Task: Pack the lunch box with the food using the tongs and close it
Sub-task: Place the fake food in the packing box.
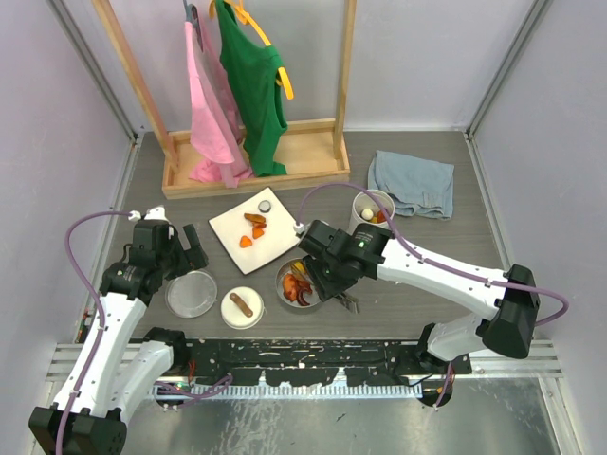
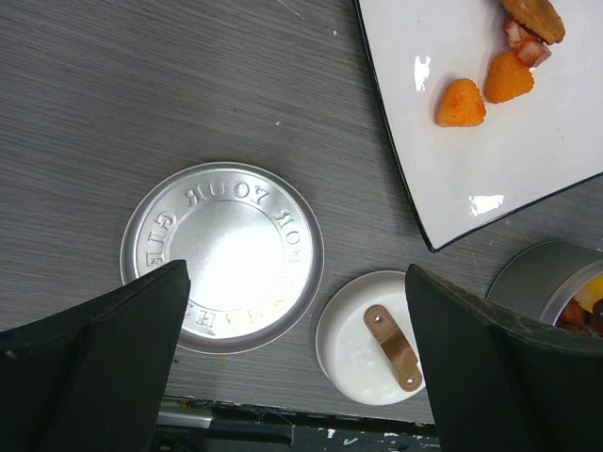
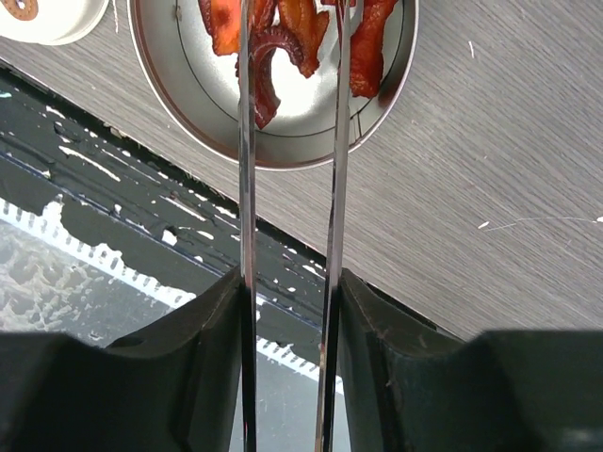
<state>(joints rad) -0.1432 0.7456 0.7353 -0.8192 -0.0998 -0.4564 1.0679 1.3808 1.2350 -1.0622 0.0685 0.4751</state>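
Note:
My right gripper point(image 1: 332, 282) point(image 3: 287, 278) is shut on the slim silver tongs point(image 3: 247, 179). Their two arms stand slightly apart and reach over the shallow steel tin point(image 1: 283, 289) point(image 3: 396, 85) of the lunch box. Dark red and orange food point(image 3: 275, 38) lies in that tin, and the tong tips run past the top of the right wrist view. More orange food point(image 2: 461, 102) sits on the white square plate point(image 1: 275, 245) point(image 2: 509, 160). The flat steel lid point(image 1: 192, 294) point(image 2: 222, 254) lies under my open, empty left gripper point(image 1: 183, 251) point(image 2: 297, 273). A tall steel cup point(image 1: 372, 210) holds food.
A white round lid with a brown strap point(image 1: 242, 308) point(image 2: 377, 337) lies between the steel lid and the tin. A blue cloth point(image 1: 413, 182) is at the back right. A wooden rack point(image 1: 256, 156) with pink and green garments is behind. The table's front edge point(image 3: 141, 160) is close to the tin.

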